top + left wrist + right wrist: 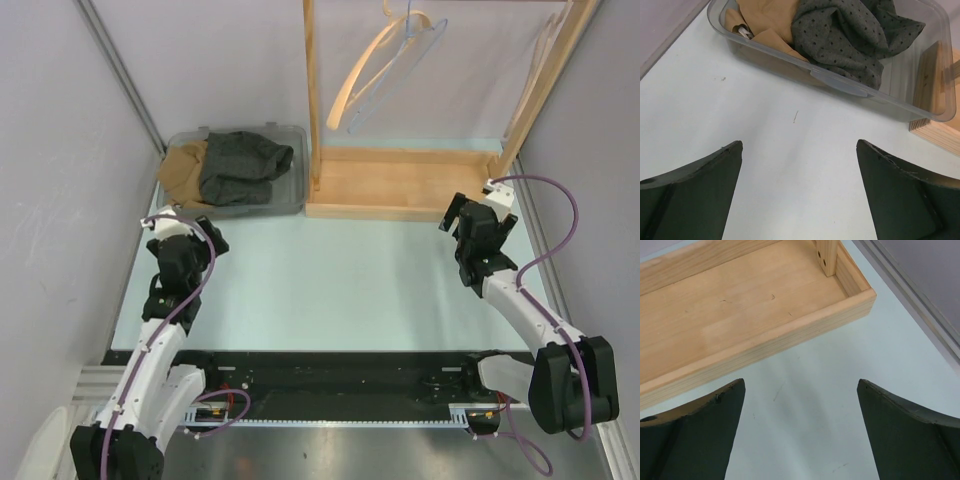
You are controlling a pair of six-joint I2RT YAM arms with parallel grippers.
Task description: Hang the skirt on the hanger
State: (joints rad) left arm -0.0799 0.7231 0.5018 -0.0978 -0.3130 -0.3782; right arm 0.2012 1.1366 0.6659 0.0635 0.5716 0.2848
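Note:
A grey dotted skirt (243, 166) lies crumpled in a clear plastic bin (290, 205) at the back left, beside a tan garment (184, 166). It also shows in the left wrist view (850, 35). A pale hanger (385, 62) hangs from the wooden rack (400, 185) at the back. My left gripper (178, 222) is open and empty, just in front of the bin; in its wrist view (799, 150) bare table lies between the fingers. My right gripper (462, 213) is open and empty, in front of the rack's right base corner (860, 300).
Grey walls close in on both sides. The rack's right post (545, 80) rises close behind my right gripper. The tan garment in the bin (765, 20) lies to the left of the skirt.

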